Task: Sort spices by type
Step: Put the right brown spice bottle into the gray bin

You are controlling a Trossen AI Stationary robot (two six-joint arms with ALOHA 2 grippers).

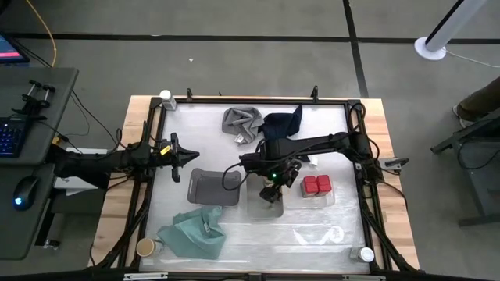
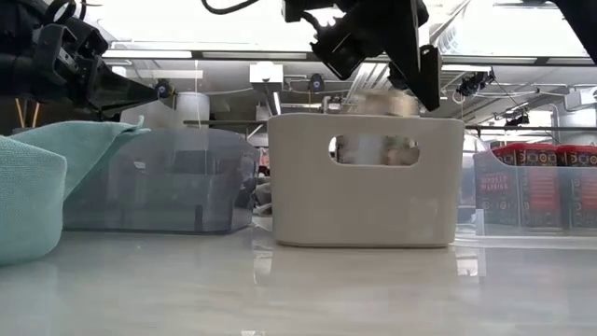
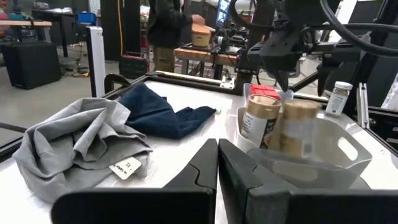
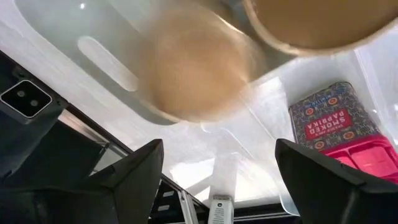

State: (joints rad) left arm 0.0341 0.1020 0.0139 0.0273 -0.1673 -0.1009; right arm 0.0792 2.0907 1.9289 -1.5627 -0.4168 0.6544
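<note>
I have the right gripper (image 1: 273,185) over the pale grey plastic tray (image 1: 266,204) near the table's middle, its fingers (image 4: 134,171) spread wide with nothing between them. Two tan-topped spice jars (image 3: 260,118) stand inside that tray, one blurred. The two red boxy tins (image 1: 316,186) sit in the clear tray (image 1: 326,200) just beside it, towards the table's right edge. A third tan-topped jar (image 1: 145,248) stands at the near left corner, by the teal cloth (image 1: 191,234). White-capped jars wait at the far left corner (image 1: 166,97) and near right corner (image 1: 366,254). My left gripper (image 1: 187,157) rests closed and empty by the left edge.
</note>
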